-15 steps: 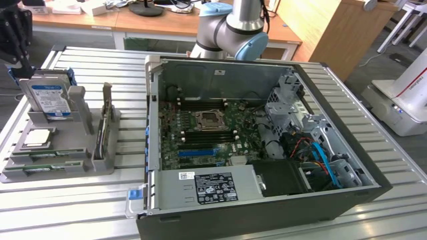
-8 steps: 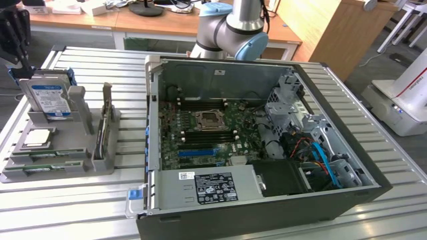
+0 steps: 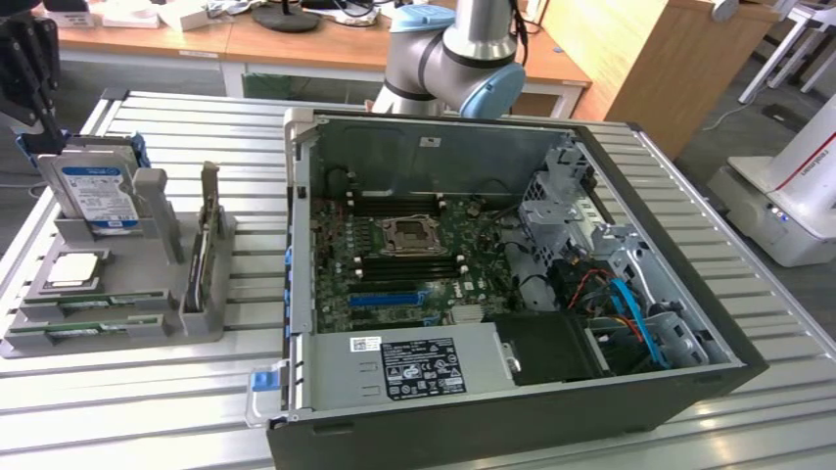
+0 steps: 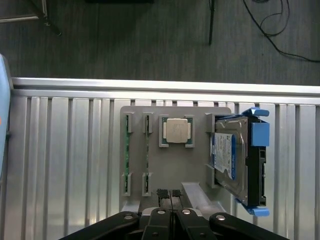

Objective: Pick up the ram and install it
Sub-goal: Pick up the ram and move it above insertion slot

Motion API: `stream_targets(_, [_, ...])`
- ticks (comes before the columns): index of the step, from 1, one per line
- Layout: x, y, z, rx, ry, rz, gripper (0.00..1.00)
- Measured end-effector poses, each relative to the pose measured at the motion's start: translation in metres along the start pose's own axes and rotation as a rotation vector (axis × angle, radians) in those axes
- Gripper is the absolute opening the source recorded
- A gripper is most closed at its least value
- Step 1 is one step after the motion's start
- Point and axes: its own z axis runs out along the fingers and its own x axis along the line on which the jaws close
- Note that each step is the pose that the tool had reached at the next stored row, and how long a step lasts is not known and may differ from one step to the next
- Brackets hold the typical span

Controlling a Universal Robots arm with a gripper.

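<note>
Slatted metal table [image 4: 60,150] w/ gray tray [image 4: 170,170]: gripper [image 4: 169,193] fingers clenched, empty, over tray near two ram strips [image 4: 127,152] in slots.

Gripper shut, empty-looking tips facing down.
In the wrist view the gripper [image 4: 169,194] has its two black fingertips [image 4: 162,193] pressed flat against each other. Behind the tips, its black linkage bars [image 4: 125,222] splay out to both sides. In the exterior view the arm [image 3: 460,54] shows a grey tube and blue-capped joint.
</note>
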Motion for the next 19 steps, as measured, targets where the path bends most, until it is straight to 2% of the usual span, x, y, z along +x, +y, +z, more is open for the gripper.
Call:
stream_targets(6, [0.0000, 0.0000, 0.0000, -0.0001, 0.0014, -0.032, 0.11])
stream_targets(19, [0.0000, 0.0000, 0.0000, -0.0001, 0.0014, -0.033, 0.11])
